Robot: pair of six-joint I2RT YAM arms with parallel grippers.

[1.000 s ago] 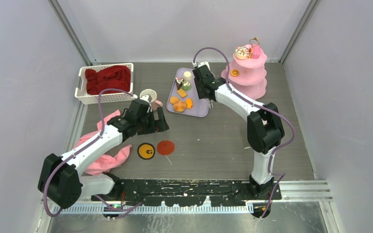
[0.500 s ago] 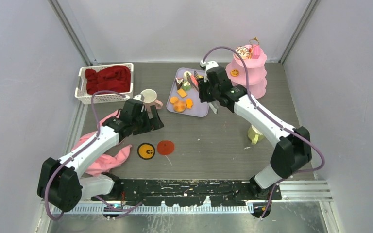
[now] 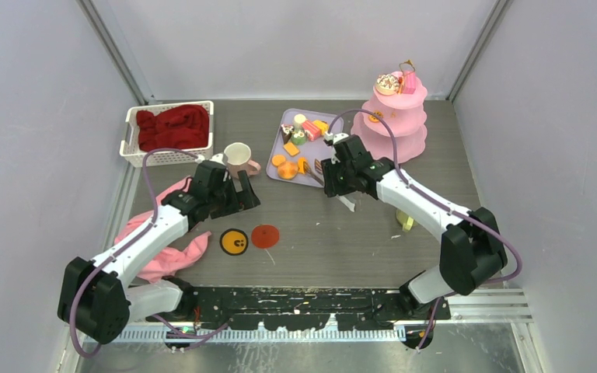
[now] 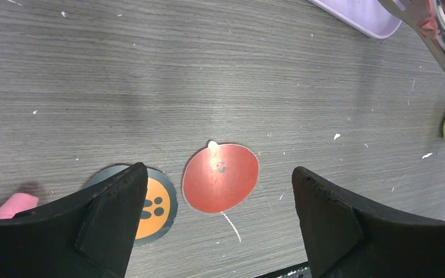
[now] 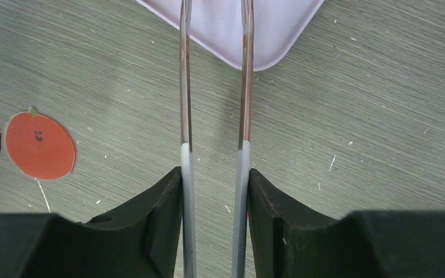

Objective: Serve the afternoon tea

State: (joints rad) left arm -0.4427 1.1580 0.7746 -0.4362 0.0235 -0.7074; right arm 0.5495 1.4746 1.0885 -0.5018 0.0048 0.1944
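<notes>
Toy cakes [image 3: 288, 167] on flat lilac tray [image 3: 317, 149]

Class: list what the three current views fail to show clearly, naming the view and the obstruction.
1. Tweezers tips: cut off by the top edge in the right wrist view; too small from above to tell if they hold anything.
2. Yellow-green object: half behind the right arm from above, cut by the right edge in the left wrist view; unidentifiable.
3. Cakes atop the pink stand: too small to name.

I get bright, even overhead light with soft shadows on the worktop [image 3: 342, 233]; all three views stay sharp.
</notes>
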